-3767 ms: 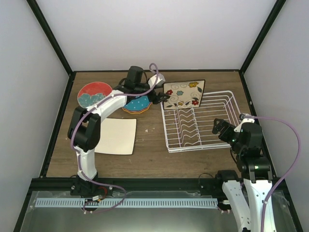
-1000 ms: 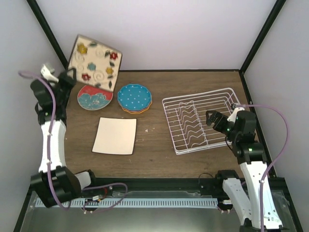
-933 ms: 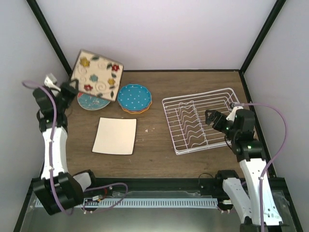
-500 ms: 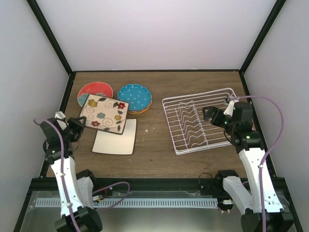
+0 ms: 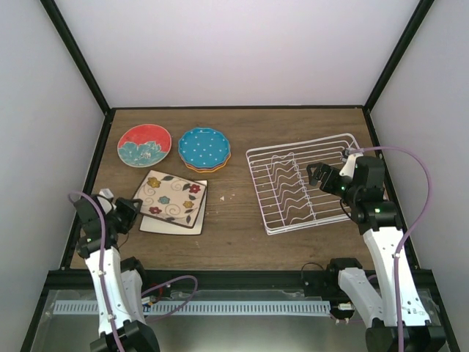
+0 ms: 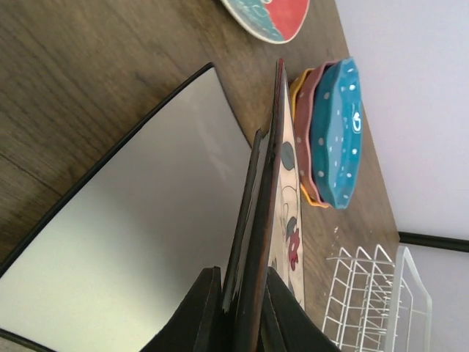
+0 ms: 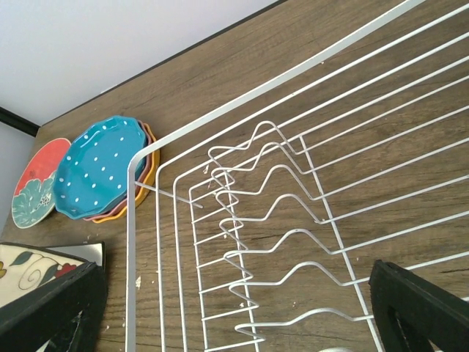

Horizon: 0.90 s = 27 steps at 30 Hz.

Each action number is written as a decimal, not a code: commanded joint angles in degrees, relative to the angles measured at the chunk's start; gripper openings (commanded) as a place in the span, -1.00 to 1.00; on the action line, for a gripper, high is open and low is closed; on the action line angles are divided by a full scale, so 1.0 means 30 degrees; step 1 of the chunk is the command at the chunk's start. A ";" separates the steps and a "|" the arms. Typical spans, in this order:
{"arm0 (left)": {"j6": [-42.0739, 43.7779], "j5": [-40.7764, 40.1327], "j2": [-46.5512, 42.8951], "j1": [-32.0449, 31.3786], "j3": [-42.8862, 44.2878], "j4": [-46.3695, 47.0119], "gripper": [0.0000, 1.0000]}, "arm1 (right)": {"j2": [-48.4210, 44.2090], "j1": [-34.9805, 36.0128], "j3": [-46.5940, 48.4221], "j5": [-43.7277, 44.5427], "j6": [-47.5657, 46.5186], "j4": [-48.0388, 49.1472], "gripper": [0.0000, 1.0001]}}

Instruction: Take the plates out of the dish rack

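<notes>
My left gripper [image 5: 130, 210] is shut on the near-left edge of the square floral plate [image 5: 173, 197]. It holds that plate low and slightly tilted over the plain cream square plate [image 5: 167, 222]. In the left wrist view the floral plate's dark rim [image 6: 265, 213] runs edge-on between my fingers [image 6: 201, 312], above the cream plate [image 6: 139, 227]. The red-and-teal plate [image 5: 144, 144] and the blue dotted plate [image 5: 204, 148], stacked on pink and orange ones, lie at the back left. The white dish rack [image 5: 331, 145] holds no plates. My right gripper [image 5: 318, 174] hovers open over it.
The right wrist view looks down on the rack's wavy dividers [image 7: 293, 242], with the blue dotted stack [image 7: 99, 169] and the red-and-teal plate [image 7: 35, 185] beyond its corner. Black frame posts and white walls enclose the table [image 5: 234, 235].
My left arm has swung the floral plate down from high at the back-left corner to low over the cream plate. The right gripper has shifted slightly toward the back over the rack.
</notes>
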 commanded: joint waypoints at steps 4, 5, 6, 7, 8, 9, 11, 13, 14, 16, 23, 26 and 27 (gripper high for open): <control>-0.0438 0.1283 -0.0303 0.0105 -0.0196 0.1879 -0.92 | -0.0167 -0.0089 0.0628 -0.0022 -0.0174 -0.0210 1.00; -0.0453 0.1167 -0.0225 0.0113 -0.0284 0.1823 -0.92 | -0.0146 -0.0089 0.0645 0.0008 -0.0158 -0.0208 1.00; -0.0429 0.1017 -0.0171 0.0122 -0.0361 0.1747 -0.92 | -0.0158 -0.0089 0.0654 0.0023 -0.0138 -0.0226 1.00; -0.0397 0.0858 -0.0098 0.0123 -0.0426 0.1664 -0.92 | -0.0148 -0.0089 0.0652 0.0020 -0.0132 -0.0203 1.00; -0.0367 0.0795 -0.0034 0.0116 -0.0489 0.1581 -0.89 | -0.0151 -0.0089 0.0670 0.0050 -0.0113 -0.0207 0.99; -0.0323 0.0666 0.0010 0.0111 -0.0537 0.1460 -0.78 | -0.0185 -0.0089 0.0687 0.0080 -0.0091 -0.0208 1.00; -0.0242 0.0500 0.0087 0.0116 -0.0645 0.1188 -0.60 | -0.0211 -0.0089 0.0646 0.0125 -0.0038 -0.0180 1.00; -0.0163 0.0279 0.0182 0.0104 -0.0694 0.0923 -0.39 | -0.0249 -0.0089 0.0578 0.0184 0.0044 -0.0168 1.00; -0.0158 0.0268 0.0231 0.0099 -0.0702 0.0953 -0.31 | -0.0244 -0.0089 0.0533 0.0199 0.0100 -0.0137 1.00; -0.0154 0.0267 0.0423 0.0122 -0.0666 0.1023 -0.17 | -0.0274 -0.0094 0.0438 0.0197 0.0212 -0.0053 1.00; 0.0384 0.0215 0.1367 0.0115 -0.0752 0.0818 0.07 | -0.0257 -0.0089 0.0228 0.0212 0.0352 0.0142 1.00; 0.0644 0.0164 0.2089 0.0114 -0.0662 0.0301 0.14 | -0.0209 -0.0074 0.0191 0.0208 0.0323 0.0112 1.00; 0.0770 0.0104 0.2407 0.0122 -0.0577 0.0026 0.18 | -0.0180 -0.0083 0.0169 0.0184 0.0278 0.0114 1.00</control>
